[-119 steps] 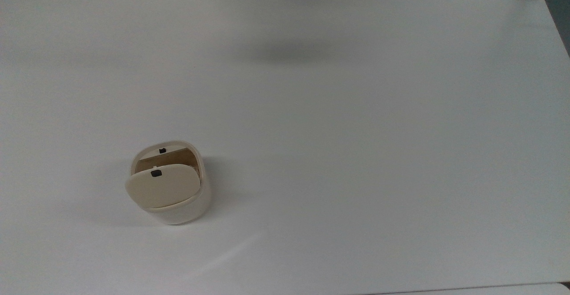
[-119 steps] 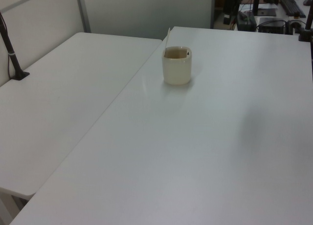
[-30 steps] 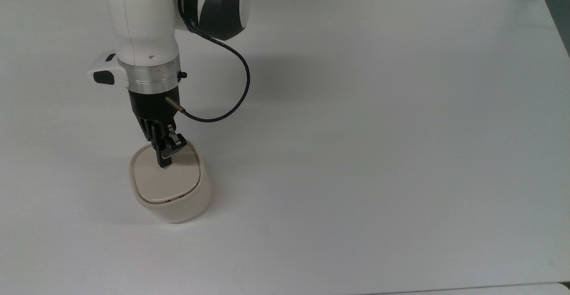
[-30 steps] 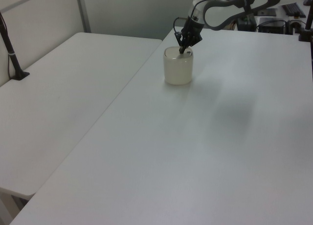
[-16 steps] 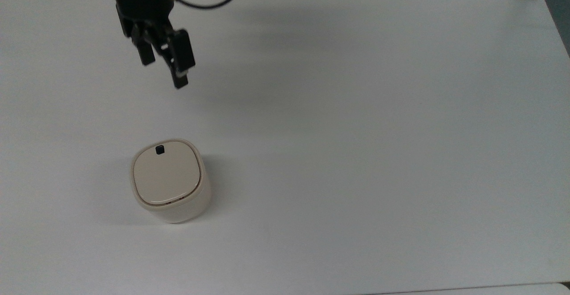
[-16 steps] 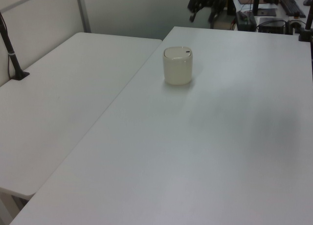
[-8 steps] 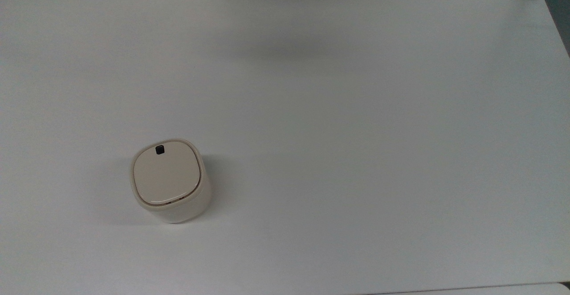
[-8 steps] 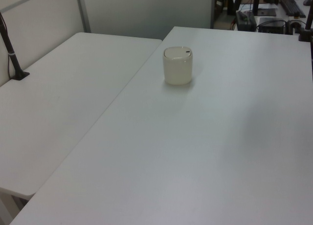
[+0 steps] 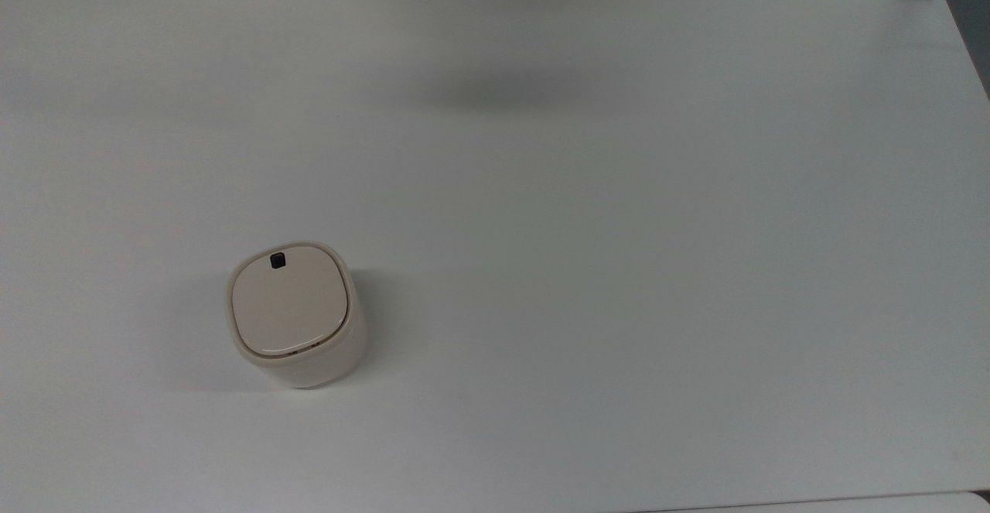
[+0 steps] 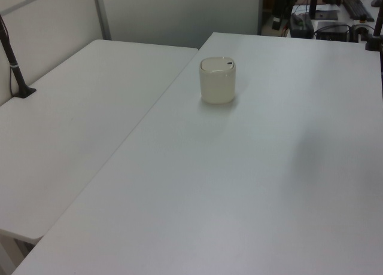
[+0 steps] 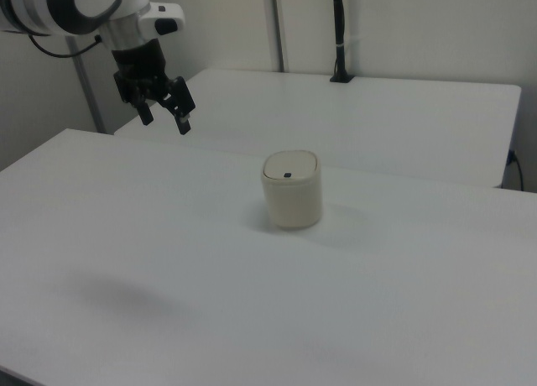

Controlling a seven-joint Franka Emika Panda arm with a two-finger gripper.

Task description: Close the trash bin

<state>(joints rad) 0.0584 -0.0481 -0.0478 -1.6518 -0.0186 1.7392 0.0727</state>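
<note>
The trash bin point(image 9: 295, 314) is a smooth cream plastic container of rounded-square section with a flat lid point(image 9: 289, 303) lying flush in its rim. A small black square button point(image 9: 277, 261) sits near one lid edge. The bin stands upright on the plain white matte surface point(image 9: 619, 227), toward the top view's lower left. In the right view the claw point(image 11: 165, 117) hangs above the surface, well apart from the bin, pointing down with a slight tilt, its black fingers point(image 11: 182, 117) spread apart and empty.
</note>
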